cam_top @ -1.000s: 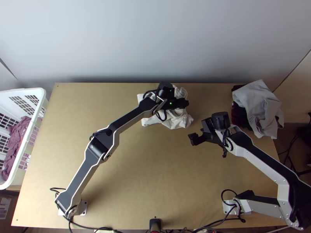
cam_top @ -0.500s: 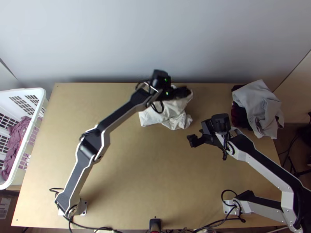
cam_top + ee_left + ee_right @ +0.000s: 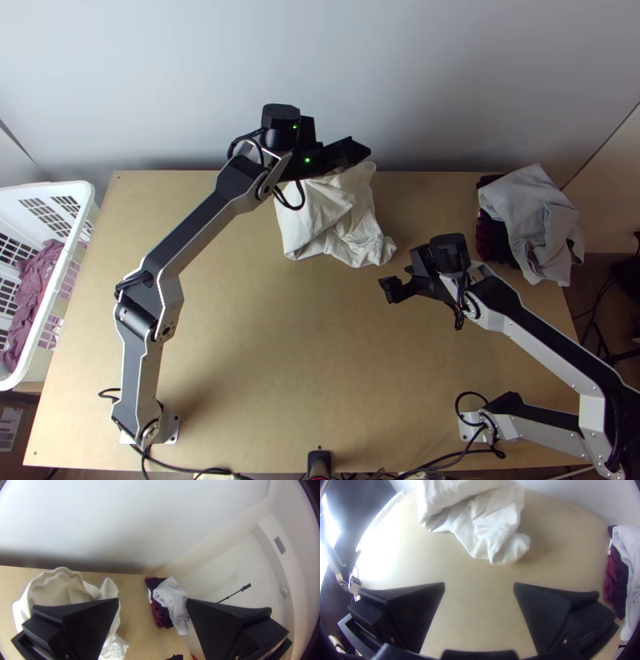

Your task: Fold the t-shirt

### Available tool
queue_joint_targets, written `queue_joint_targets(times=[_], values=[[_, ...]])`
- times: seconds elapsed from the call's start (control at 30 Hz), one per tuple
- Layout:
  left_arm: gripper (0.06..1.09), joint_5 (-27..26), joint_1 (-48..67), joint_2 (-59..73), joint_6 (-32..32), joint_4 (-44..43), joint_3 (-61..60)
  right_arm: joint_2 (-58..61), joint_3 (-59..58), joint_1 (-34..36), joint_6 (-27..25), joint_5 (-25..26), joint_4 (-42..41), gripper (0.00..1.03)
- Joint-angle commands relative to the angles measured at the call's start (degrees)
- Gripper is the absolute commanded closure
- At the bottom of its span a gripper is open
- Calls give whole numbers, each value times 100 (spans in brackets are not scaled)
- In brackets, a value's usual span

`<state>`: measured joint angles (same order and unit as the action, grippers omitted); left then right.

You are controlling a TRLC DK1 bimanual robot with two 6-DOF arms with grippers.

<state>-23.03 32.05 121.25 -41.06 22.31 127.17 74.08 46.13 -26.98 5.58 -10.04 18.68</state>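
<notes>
The off-white t-shirt (image 3: 340, 228) lies bunched in loose folds at the table's far edge. In the top view my left gripper (image 3: 354, 152) is over its far side; in the left wrist view that gripper (image 3: 152, 601) is open, one finger partly covering the shirt (image 3: 58, 588). My right gripper (image 3: 395, 290) stands open nearer the table's front than the shirt and to its right, apart from it. Between the right gripper's (image 3: 479, 586) spread fingers in its wrist view is bare wood, with the crumpled shirt (image 3: 496, 523) beyond.
Grey cloth (image 3: 532, 216) and dark red cloth (image 3: 492, 240) lie piled at the table's far right corner. A white basket (image 3: 76, 200) with purple cloth (image 3: 36, 288) stands at the left edge. Bare tabletop (image 3: 304, 344) lies between the arms; a wall (image 3: 320, 80) rises behind.
My left gripper has moved left and toward the wall, uncovering more of the shirt. The shirt's upper part has spread and shifted a little. My right gripper has shifted slightly left.
</notes>
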Motion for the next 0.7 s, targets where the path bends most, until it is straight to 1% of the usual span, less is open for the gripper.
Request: queue_joint_targets(times=[0.0,0.03,0.1,0.2,0.27,0.33,0.4,0.43,0.47,0.53,0.57,0.67], values=[[10,-167,3,303,529,494,202,-43,-34,-70,127,2,-4,7],[10,-176,20,355,529,468,202,-105,-87,-79,145,2,-4,7],[10,-176,38,382,318,318,194,-193,-210,-88,153,2,-4,7],[10,-255,11,417,-544,-464,27,-298,-394,-70,153,2,-22,7],[10,-343,20,487,-922,-851,9,-368,-482,-35,153,2,-40,7],[10,-387,99,557,-965,-1114,9,-447,-535,-35,153,2,-40,7],[12,-369,178,610,-737,-1352,0,-518,-561,-26,153,2,-40,7],[20,-387,196,645,-693,-1396,35,-544,-570,-18,145,2,-40,7],[37,-378,205,681,-684,-1396,53,-553,-570,0,127,2,-40,7],[97,-352,205,742,-614,-1413,79,-553,-570,44,74,11,-40,7],[104,-352,205,777,-605,-1378,97,-553,-579,88,48,2,-40,7],[105,-352,178,777,-482,-1167,79,-544,-596,141,-14,2,-48,7]])
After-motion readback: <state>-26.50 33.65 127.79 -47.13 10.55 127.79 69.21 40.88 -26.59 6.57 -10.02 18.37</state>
